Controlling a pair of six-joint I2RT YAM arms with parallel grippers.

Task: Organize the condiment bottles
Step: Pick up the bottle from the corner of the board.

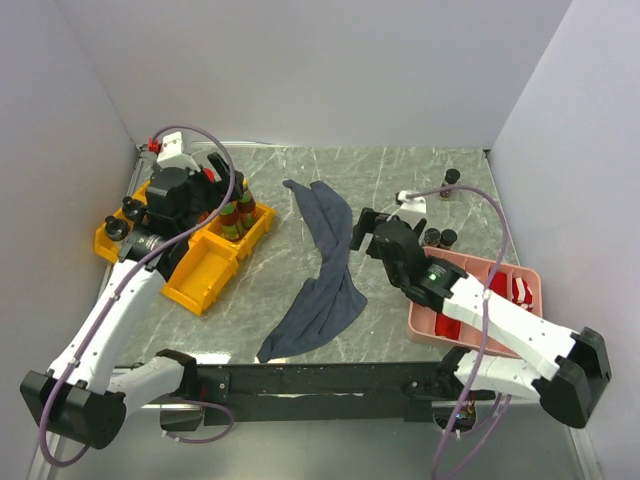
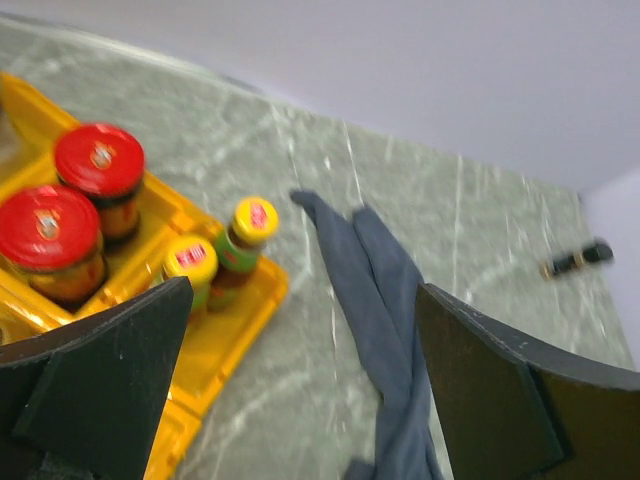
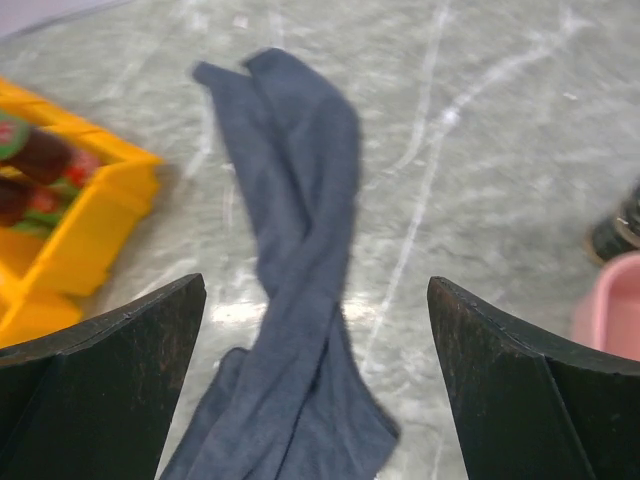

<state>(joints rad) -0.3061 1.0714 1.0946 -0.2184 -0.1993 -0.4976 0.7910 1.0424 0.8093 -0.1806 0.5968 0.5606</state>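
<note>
From above, the left gripper (image 1: 205, 195) hangs over the yellow bins (image 1: 205, 275) and the right gripper (image 1: 358, 232) is near the cloth (image 1: 320, 270); black-capped bottles (image 1: 451, 180) stand loose on the bench (image 1: 380, 180). Left wrist: jaws spread, empty, above red-lidded jars (image 2: 98, 160) (lid logos unreadable). Right wrist: jaws spread, empty; probably best to take the strays from above, clear of the cloth.

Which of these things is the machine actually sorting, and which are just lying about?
Part of the job:
red-lidded jars
yellow-capped sauce bottles
small black-capped bottles
yellow bins holding some of them

Just lying about:
grey-blue cloth
pink tray
</note>
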